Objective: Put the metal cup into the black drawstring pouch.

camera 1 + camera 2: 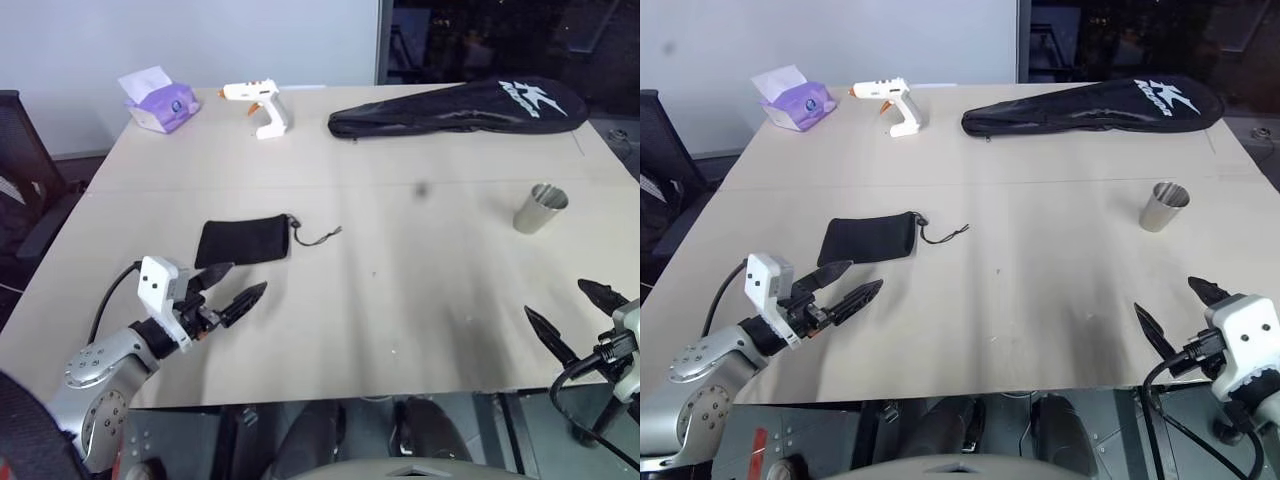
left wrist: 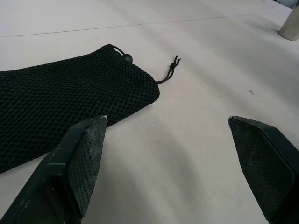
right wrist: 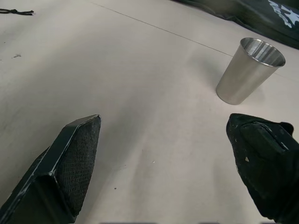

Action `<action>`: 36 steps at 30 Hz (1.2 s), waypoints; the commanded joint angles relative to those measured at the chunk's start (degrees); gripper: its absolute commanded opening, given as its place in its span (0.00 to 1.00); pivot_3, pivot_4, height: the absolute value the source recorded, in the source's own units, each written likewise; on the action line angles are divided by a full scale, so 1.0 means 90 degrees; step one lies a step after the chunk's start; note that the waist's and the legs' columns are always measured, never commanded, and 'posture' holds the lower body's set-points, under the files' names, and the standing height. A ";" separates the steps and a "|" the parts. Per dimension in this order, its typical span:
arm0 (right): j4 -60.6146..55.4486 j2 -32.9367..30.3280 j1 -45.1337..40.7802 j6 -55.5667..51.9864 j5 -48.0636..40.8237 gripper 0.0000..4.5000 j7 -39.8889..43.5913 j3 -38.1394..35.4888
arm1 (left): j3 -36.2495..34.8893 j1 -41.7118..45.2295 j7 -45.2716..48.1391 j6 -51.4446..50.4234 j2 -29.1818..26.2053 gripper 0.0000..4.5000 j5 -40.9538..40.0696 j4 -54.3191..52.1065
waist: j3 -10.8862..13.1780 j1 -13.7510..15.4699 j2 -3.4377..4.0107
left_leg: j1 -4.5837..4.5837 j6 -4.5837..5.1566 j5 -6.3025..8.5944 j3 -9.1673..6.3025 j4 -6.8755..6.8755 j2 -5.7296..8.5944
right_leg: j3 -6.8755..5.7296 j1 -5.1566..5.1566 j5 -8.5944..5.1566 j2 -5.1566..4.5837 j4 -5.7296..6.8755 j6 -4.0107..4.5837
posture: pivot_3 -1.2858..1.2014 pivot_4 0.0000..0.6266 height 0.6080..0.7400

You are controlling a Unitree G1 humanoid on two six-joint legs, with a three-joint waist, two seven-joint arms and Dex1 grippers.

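The metal cup (image 1: 540, 208) stands upright on the right side of the table, its mouth up. The black drawstring pouch (image 1: 243, 241) lies flat left of centre, its cord (image 1: 318, 237) trailing to the right. My left gripper (image 1: 233, 286) hovers open just in front of the pouch, nothing between its fingers. My right gripper (image 1: 577, 313) is open at the table's front right, well short of the cup (image 3: 250, 70). In the left wrist view the pouch (image 2: 65, 102) lies just past the left finger (image 2: 79, 161).
A long black racket bag (image 1: 460, 107) with a white logo lies along the far right. A white glue gun (image 1: 260, 103) and a purple tissue box (image 1: 160, 101) stand at the far left. A dark chair (image 1: 25, 170) is beside the table's left edge.
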State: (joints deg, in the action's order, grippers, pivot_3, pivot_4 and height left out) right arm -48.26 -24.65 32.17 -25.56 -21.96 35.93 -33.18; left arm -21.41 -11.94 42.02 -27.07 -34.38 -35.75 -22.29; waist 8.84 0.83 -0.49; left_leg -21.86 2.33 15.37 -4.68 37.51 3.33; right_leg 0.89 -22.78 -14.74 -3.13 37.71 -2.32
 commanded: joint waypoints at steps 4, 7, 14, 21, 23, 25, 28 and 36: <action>-0.0770 -0.0332 -0.0756 -0.0688 -0.0645 1.00 -0.0649 0.0073 | 0.0536 0.1370 -0.1230 -0.0951 0.0083 0.96 -0.0052 -0.0609 | 0.0008 0.0034 -0.0002 | -0.0002 -0.0002 -0.0002 -0.0007 0.0008 0.0001 | -0.0009 0.0002 0.0004 0.0000 0.0002 -0.0005 | 0.52 0.24 1.00; -0.0933 -0.0504 -0.1035 -0.1053 -0.0824 1.00 -0.0904 0.0175 | 0.0805 0.2007 -0.2152 -0.1737 0.0151 0.96 0.0157 -0.0859 | 0.0003 0.0017 -0.0011 | -0.0002 -0.0001 -0.0001 -0.0005 0.0016 0.0003 | -0.0010 0.0006 0.0011 0.0001 0.0003 -0.0017 | 0.52 0.24 1.00; -0.1164 -0.0906 -0.1943 -0.1680 -0.1424 1.00 -0.1295 0.0678 | 0.2033 0.4590 -0.4373 -0.5799 0.0370 0.96 0.0834 -0.0849 | 0.0020 -0.0006 -0.0037 | -0.0012 -0.0025 -0.0015 -0.0011 0.0006 0.0017 | -0.0016 -0.0007 0.0011 0.0004 0.0014 -0.0020 | 0.52 0.24 1.00; -0.1124 -0.1688 -0.2838 -0.1869 -0.3038 1.00 -0.0680 0.1011 | 0.2714 0.5666 -0.5166 -0.7270 0.0737 0.96 0.1625 0.0078 | 0.0026 -0.0056 -0.0044 | -0.0006 -0.0032 -0.0020 -0.0007 -0.0004 0.0022 | -0.0006 -0.0012 0.0010 0.0008 0.0015 -0.0022 | 0.52 0.24 1.00; -0.1019 -0.1958 -0.2984 -0.1840 -0.3287 1.00 -0.0494 0.1059 | 0.2790 0.5866 -0.5302 -0.7270 0.0776 0.96 0.1805 0.0318 | 0.0030 -0.0045 -0.0049 | -0.0010 -0.0033 -0.0020 -0.0010 -0.0008 0.0020 | -0.0009 -0.0021 0.0010 0.0008 0.0016 -0.0021 | 0.52 0.24 1.00; -0.0919 -0.2186 -0.3023 -0.1772 -0.3398 1.00 -0.0328 0.1067 | 0.2838 0.6037 -0.5382 -0.7270 0.0835 0.96 0.1894 0.0522 | 0.0042 0.0000 -0.0071 | -0.0016 -0.0033 -0.0021 -0.0010 -0.0007 0.0020 | -0.0008 -0.0026 0.0011 0.0005 0.0017 -0.0020 | 0.52 0.24 1.00; -0.0833 -0.2332 -0.2948 -0.1600 -0.3361 1.00 -0.0154 0.1034 | 0.2941 0.6202 -0.5515 -0.7270 0.0921 0.96 0.2040 0.0870 | 0.0044 0.0026 -0.0075 | -0.0024 -0.0032 -0.0020 -0.0012 -0.0003 0.0025 | -0.0012 -0.0026 0.0011 -0.0004 0.0012 -0.0021 | 0.52 0.24 1.00; -0.0862 -0.2326 -0.2290 -0.1039 -0.2784 1.00 0.0213 0.1158 | 0.3217 0.6441 -0.5369 -0.7270 0.1188 0.96 0.2130 0.1376 | 0.0045 0.0004 -0.0078 | -0.0040 -0.0033 -0.0021 -0.0013 0.0000 0.0029 | -0.0010 -0.0042 0.0011 -0.0008 0.0017 -0.0022 | 0.52 0.24 1.00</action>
State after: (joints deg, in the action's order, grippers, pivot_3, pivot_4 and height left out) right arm -55.00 -45.76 11.06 -37.21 -48.11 37.28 -22.70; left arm 7.37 44.74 -6.33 -92.43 -23.34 -17.99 -10.09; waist 9.24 0.87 -1.19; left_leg -22.21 2.03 15.18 -4.78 37.51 3.59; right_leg 0.84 -23.17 -14.64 -3.20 37.87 -2.51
